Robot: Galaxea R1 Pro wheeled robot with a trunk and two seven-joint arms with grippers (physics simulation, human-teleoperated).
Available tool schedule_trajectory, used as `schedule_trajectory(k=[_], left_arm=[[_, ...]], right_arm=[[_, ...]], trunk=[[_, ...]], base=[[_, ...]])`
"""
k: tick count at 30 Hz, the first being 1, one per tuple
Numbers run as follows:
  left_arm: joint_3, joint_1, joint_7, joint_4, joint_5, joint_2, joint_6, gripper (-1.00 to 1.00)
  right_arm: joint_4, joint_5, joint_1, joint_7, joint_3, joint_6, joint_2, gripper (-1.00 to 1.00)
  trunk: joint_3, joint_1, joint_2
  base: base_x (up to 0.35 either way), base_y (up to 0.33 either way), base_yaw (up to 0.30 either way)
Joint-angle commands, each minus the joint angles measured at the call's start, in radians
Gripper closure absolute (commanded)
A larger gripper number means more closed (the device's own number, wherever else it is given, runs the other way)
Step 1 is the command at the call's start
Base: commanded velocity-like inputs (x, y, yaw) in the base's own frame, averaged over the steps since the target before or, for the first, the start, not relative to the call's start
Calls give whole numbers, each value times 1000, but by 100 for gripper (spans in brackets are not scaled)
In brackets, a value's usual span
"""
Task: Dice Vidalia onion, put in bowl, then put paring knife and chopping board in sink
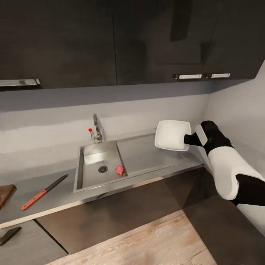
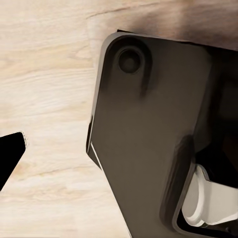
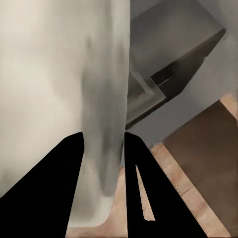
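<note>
Above the right end of the worktop (image 1: pixel 147 167), over the drainboard beside the sink (image 1: pixel 96 162), the bowl (image 1: pixel 172 135) is held clear of the surface and tilted up on edge, its rim pinched by the right claw (image 1: pixel 190 139); the right wrist view shows both dark fingers (image 3: pixel 54 183) closed either side of the white wall. The step in hand appears to be repositioning the bowl. To do it well, level the bowl before lowering, set it flat on bare worktop near the cutting area, and release only once it rests, since a rim pinch lets a shallow bowl swing. The Vidalia onion (image 1: pixel 120 170) lies in the basin beside the round drain, against the right wall. The paring knife (image 1: pixel 43 192) lies on the worktop left of the sink, handle toward the front edge, and a corner of the chopping board (image 1: pixel 5 193) shows further left. The left claw's state cannot be told: the left wrist view shows one dark fingertip (image 2: pixel 10 156) over pale wood floor (image 2: pixel 44 74). Dark wall cabinets (image 1: pixel 110 40) hang above a grey backsplash.
</note>
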Motion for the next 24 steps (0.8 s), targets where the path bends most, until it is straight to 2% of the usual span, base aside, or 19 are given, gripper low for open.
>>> schedule_trajectory(k=[1, 7, 15, 16, 24], left_arm=[[0, 0, 0, -1, 4, 0, -1, -100], [0, 0, 0, -2, 4, 0, -1, -100], [0, 0, 0, -2, 4, 0, -2, -100], [0, 0, -1, -2, 4, 0, -3, -100], [0, 0, -1, -2, 4, 0, -3, -100]], right_arm=[[-1, -4, -1, -5, -3, 3, 5, 100], [8, -3, -1, -9, -3, 4, 34, 100], [54, -4, -1, -46, -3, 3, 73, 100], [66, -4, -1, -50, -3, 2, 85, 100], [74, -4, -1, -51, -3, 1, 98, 100]], trunk=[[0, 0, -2], [9, 0, -2], [22, 0, -2], [23, 0, -2], [36, 0, -2]], base=[[-252, 180, 79], [-249, 198, 79], [-233, 230, 79], [-230, 234, 79], [-212, 244, 79]])
